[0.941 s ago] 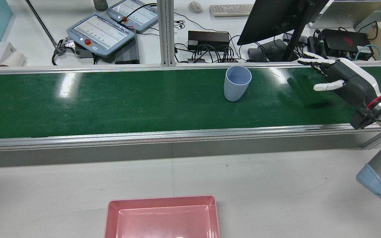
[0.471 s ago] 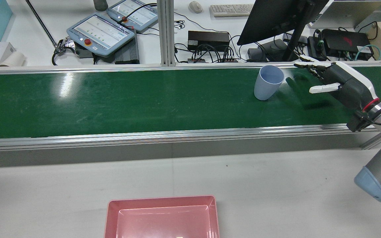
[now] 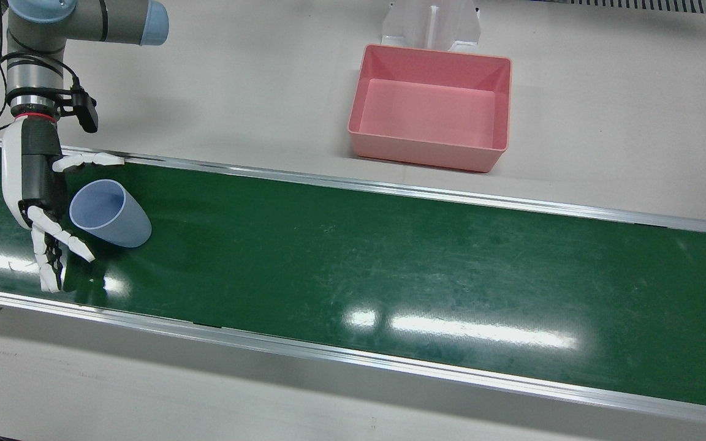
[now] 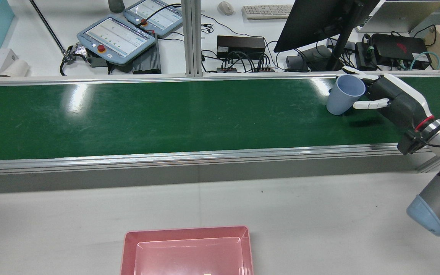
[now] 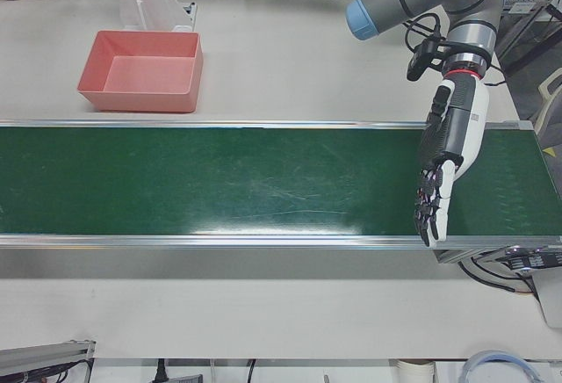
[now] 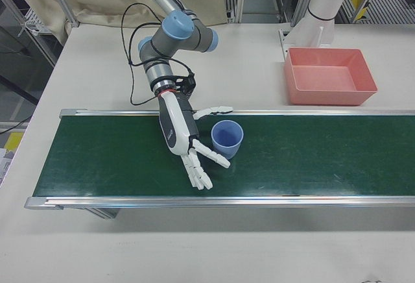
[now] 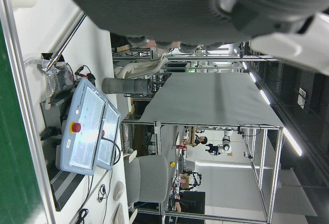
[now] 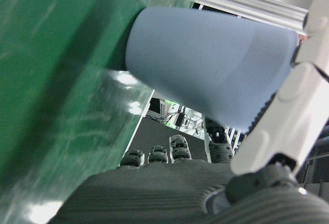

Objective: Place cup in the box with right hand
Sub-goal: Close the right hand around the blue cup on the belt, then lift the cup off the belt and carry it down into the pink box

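Note:
A pale blue cup (image 4: 344, 94) stands upright on the green conveyor belt (image 4: 166, 114). It sits between the thumb and the spread fingers of my right hand (image 4: 392, 99), close to the palm. The right hand is open. The front view shows the cup (image 3: 110, 213) beside the right hand (image 3: 37, 190), as does the right-front view, with cup (image 6: 226, 138) and hand (image 6: 181, 134). The right hand view shows the cup (image 8: 211, 75) filling the space before the thumb (image 8: 288, 121). The empty pink box (image 3: 426, 153) stands on the grey table beyond the belt. My left hand (image 5: 448, 163) hangs open over the belt's other end.
Aluminium rails (image 4: 204, 156) edge the belt on both sides. Teach pendants (image 4: 117, 38), cables and a monitor (image 4: 319, 19) lie behind the belt. The pink box (image 4: 187, 230) sits at the table's near edge in the rear view, and at the far left in the left-front view (image 5: 140, 97).
The cup has travelled right along the belt, from mid-belt into the space between my right hand's thumb and fingers. The right hand has shifted slightly left and lower.

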`<move>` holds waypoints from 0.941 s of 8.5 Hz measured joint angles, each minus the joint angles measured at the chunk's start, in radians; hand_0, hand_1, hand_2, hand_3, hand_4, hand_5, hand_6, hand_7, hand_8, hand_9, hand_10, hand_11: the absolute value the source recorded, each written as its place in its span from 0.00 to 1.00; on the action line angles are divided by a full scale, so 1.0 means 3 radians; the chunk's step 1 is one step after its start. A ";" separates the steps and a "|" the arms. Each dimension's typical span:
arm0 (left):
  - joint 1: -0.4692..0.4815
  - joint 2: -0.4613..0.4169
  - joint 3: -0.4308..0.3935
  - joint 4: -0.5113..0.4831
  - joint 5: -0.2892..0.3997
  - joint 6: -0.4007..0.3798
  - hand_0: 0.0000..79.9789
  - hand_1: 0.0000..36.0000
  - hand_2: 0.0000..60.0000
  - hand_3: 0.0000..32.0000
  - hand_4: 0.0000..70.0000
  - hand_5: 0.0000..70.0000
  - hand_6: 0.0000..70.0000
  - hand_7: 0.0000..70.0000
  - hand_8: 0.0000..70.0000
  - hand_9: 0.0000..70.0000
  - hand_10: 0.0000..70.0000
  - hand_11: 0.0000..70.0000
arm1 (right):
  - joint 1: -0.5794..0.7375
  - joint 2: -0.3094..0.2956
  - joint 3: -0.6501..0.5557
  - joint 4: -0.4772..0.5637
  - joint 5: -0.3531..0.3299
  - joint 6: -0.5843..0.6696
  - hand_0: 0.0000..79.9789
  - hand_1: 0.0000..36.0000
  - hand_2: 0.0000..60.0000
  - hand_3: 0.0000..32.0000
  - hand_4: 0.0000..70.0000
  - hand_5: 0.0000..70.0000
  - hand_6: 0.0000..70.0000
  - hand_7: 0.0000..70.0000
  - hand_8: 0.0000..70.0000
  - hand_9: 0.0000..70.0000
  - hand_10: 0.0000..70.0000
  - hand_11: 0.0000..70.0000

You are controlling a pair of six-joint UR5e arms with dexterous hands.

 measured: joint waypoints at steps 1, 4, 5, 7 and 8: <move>0.0000 0.0000 0.0001 0.0000 0.0000 0.0000 0.00 0.00 0.00 0.00 0.00 0.00 0.00 0.00 0.00 0.00 0.00 0.00 | -0.0008 0.0000 0.0000 0.0005 0.0027 0.0000 0.65 1.00 1.00 0.00 0.48 0.19 0.40 1.00 0.47 0.81 0.33 0.52; 0.0000 0.0000 0.0001 0.0000 0.0003 0.0000 0.00 0.00 0.00 0.00 0.00 0.00 0.00 0.00 0.00 0.00 0.00 0.00 | -0.0010 0.0003 -0.0004 0.0017 0.0125 0.0013 0.67 1.00 1.00 0.00 0.31 0.23 0.45 1.00 0.58 0.94 0.40 0.62; 0.0000 0.0000 0.0000 0.0000 0.0004 0.0000 0.00 0.00 0.00 0.00 0.00 0.00 0.00 0.00 0.00 0.00 0.00 0.00 | 0.0010 -0.0002 0.0054 0.0030 0.0175 0.0026 0.66 1.00 1.00 0.00 0.29 0.23 0.45 1.00 0.58 0.93 0.39 0.61; 0.0000 0.0000 0.0000 0.0000 0.0003 0.0000 0.00 0.00 0.00 0.00 0.00 0.00 0.00 0.00 0.00 0.00 0.00 0.00 | 0.0049 -0.0009 0.0338 0.0047 0.0214 0.0039 0.68 1.00 1.00 0.00 0.31 0.23 0.46 1.00 0.58 0.92 0.39 0.60; -0.0001 0.0000 0.0000 0.0000 0.0004 0.0000 0.00 0.00 0.00 0.00 0.00 0.00 0.00 0.00 0.00 0.00 0.00 0.00 | 0.0048 -0.0008 0.0500 0.0047 0.0218 0.0035 0.68 1.00 1.00 0.00 0.31 0.23 0.47 1.00 0.60 0.95 0.40 0.62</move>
